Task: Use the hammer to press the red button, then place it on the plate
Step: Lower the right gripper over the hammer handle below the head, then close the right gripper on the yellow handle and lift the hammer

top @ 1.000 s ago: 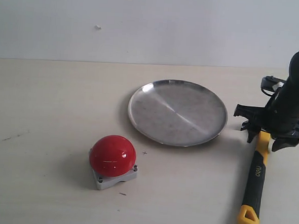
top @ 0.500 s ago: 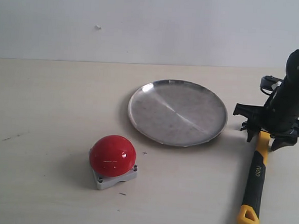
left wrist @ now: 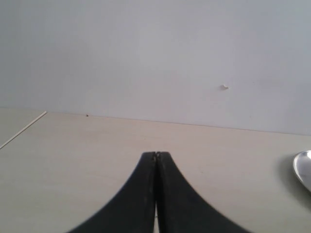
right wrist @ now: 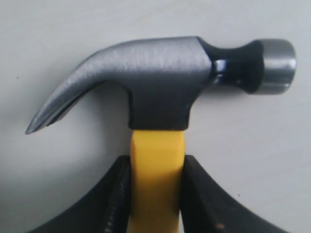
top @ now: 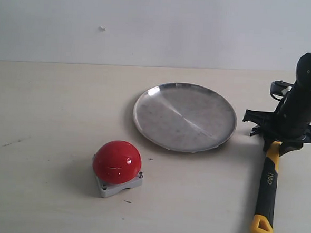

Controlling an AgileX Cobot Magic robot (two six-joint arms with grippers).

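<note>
Right gripper (right wrist: 156, 194): clamped on the hammer (right wrist: 160, 82) handle, just under the head.
Hammer: lying on the tabletop (top: 50, 115).
Left gripper (left wrist: 156, 162): closed, empty.
Remaining: lift, press button (top: 117, 160), reach plate (top: 184, 116).

Exterior view. Table (top: 45, 194) is backed by a wall (top: 150, 26). Plate (top: 184, 116) is set right of centre, toward the wall. Button (top: 117, 161) is placed left of the plate and nearer the camera, apart from it. Hammer (top: 266, 192) is laid flat on the table right of the plate, near it but not touching. Its handle is run toward the camera, with the head end farthest back, beside the plate. Right gripper (right wrist: 156, 165) is set over the handle just below the head, one finger against each side. Button and hammer are kept well apart.
</note>
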